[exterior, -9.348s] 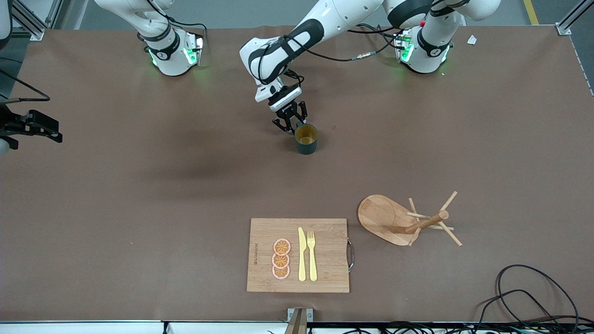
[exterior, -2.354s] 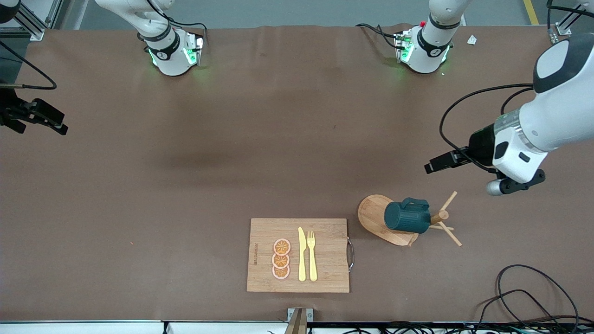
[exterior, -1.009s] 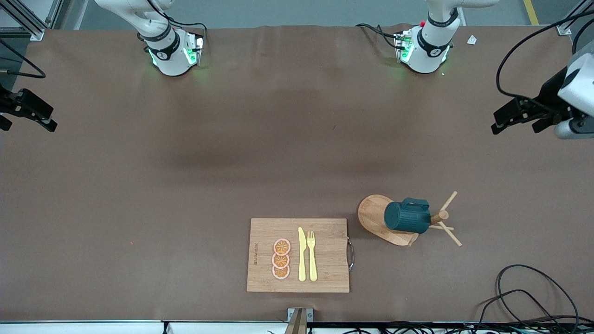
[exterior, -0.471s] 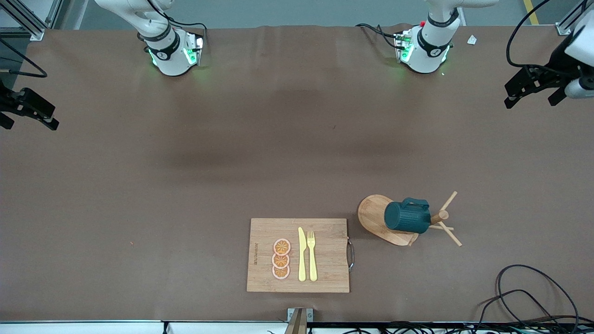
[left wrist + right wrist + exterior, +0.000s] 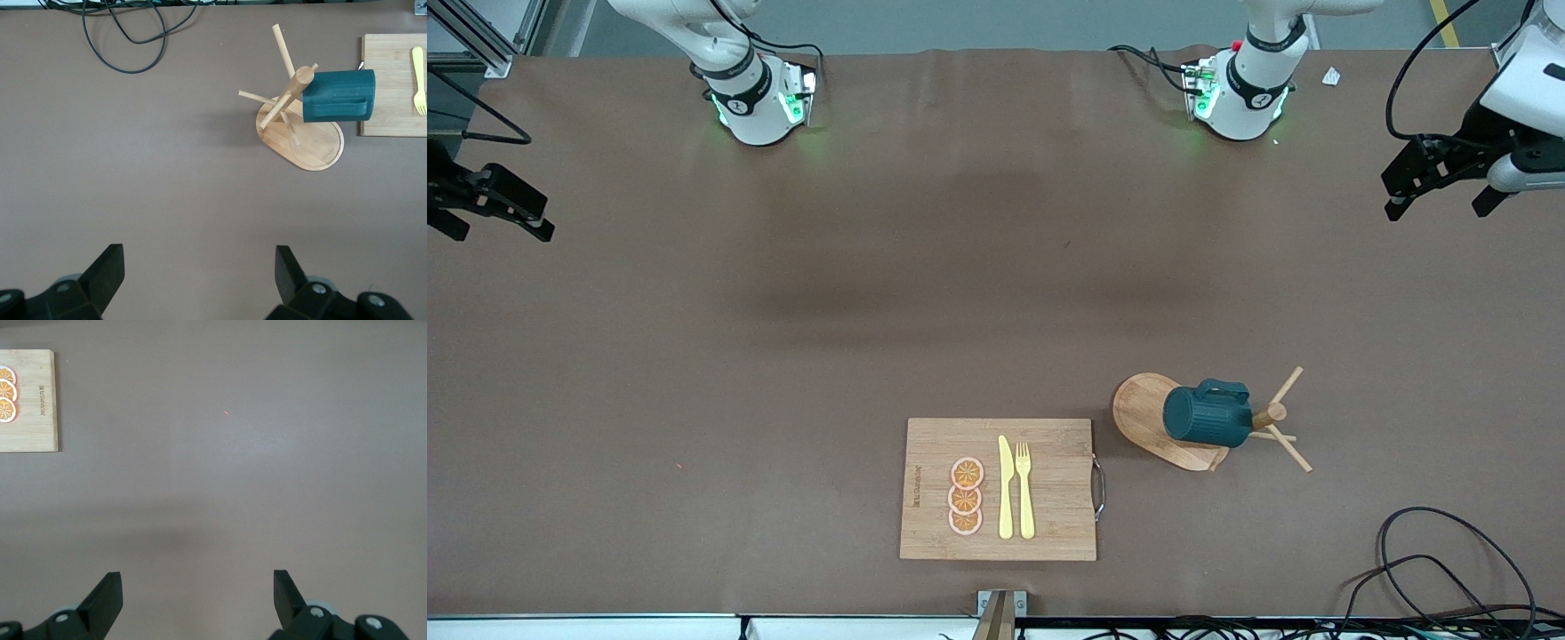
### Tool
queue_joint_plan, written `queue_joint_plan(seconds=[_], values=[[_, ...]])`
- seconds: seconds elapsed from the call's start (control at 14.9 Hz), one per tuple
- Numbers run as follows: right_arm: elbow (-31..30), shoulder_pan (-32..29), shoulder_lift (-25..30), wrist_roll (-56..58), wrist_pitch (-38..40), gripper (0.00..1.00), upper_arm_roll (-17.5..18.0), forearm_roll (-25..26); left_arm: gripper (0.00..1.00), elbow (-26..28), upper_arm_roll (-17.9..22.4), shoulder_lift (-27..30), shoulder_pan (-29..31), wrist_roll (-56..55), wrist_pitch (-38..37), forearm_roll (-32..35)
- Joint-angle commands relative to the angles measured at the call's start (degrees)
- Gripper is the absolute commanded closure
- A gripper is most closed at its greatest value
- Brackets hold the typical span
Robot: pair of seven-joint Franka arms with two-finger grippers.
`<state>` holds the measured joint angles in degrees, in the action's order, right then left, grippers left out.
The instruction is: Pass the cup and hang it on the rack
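Cup (image 5: 1208,416) hung sideways on rack (image 5: 1152,418), lower right of frame; left gripper (image 5: 1436,182) and right gripper (image 5: 494,209) empty, fingers spread, at frame edges; risk: cup slipping off its shallow peg.

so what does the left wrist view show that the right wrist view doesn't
Only the left wrist view shows the rack with the cup hung on one of its pegs, a looped black cable, and the yellow fork on the cutting board.

Only the right wrist view shows the orange slices on the cutting board's other end.

Both show the cutting board, the brown table, and their own open fingers: left gripper, right gripper, each holding nothing.
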<state>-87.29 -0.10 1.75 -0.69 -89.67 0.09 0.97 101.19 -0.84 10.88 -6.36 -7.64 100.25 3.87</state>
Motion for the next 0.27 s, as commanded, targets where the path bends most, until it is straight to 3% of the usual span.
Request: queue_joint_plan(seconds=[0.0, 0.2], values=[[0.2, 0.2, 1.1, -0.2, 0.6, 0.00, -0.2, -0.4, 0.01, 0.1, 0.1, -0.8, 0.6, 2.6, 0.8, -1.9], [0.4, 0.3, 1.1, -0.3, 1.8, 0.00, -0.1, -0.4, 0.01, -1.1, 0.2, -1.7, 0.6, 2.9, 0.3, -2.7]])
